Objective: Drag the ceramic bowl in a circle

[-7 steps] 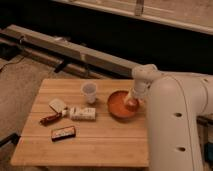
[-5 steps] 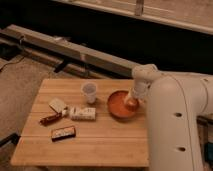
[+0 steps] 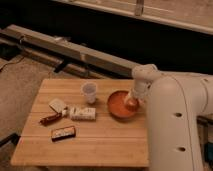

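Dim, warm yellowish light is falling from above onto the wooden table (image 3: pixel 100 145), while the far background is sinking into darkness. The white arm (image 3: pixel 175 110) is glowing softly on the right. The gripper (image 3: pixel 132 102), low at the right rim of the ceramic bowl (image 3: pixel 117 107), is blurring into its glossy orange. Everything is looking soft and grainy.

Arm (image 3: pixel 172 95) is reaching in from the right, wrist bending downward. Gripper (image 3: pixel 132 103) is pointing down, sitting low near the table's (image 3: pixel 80 150) right edge, toward the far side.
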